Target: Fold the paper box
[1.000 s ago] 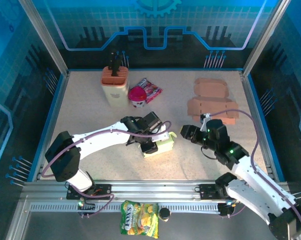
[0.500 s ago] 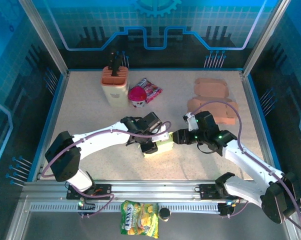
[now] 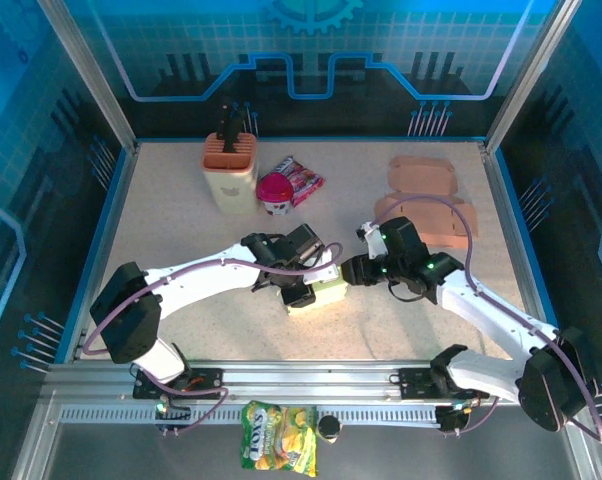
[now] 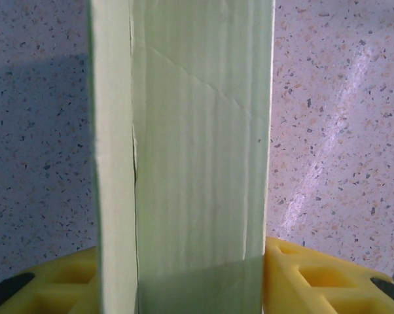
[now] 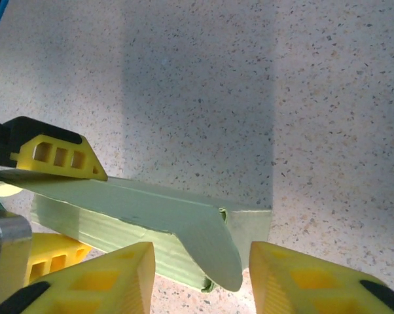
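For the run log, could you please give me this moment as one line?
stage: folding | left end effector: gripping paper box | right end effector: open, straddling end flap | flap: sticking out, not tucked

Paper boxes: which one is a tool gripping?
The pale green box, clamped by the left tool; the tan boxes lie flat at the back right.

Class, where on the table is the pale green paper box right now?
In the top view the paper box lies near the middle of the table, gripped by the left fingers, with the right fingers at its right end.
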Tool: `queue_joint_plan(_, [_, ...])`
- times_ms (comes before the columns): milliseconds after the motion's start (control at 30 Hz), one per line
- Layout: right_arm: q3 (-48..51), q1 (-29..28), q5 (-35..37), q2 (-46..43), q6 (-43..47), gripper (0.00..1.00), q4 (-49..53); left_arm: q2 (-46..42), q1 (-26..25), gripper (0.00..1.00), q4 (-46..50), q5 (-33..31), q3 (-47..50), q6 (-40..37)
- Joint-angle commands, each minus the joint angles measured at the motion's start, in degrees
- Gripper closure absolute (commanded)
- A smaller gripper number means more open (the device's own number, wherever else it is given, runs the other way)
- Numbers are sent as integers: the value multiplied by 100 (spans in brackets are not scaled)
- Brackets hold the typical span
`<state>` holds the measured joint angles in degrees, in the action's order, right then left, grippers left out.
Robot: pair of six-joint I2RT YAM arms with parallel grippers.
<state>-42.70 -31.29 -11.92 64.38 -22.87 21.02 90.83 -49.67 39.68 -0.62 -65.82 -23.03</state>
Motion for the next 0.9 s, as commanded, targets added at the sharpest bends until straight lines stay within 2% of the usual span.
queue_joint_plan(0, [-203,-107,192,56,104,64,122,-56,-16,52,-11,-32,-18,-123])
queue_joint_plan(400, [-240,-374,621,119,127,76,247,-16,-22,52,4,-69,-56,-109])
queue_joint_plan(867, [-390,-840,1548,202,86,93,513,-35,-16,52,3,-103,-54,-101])
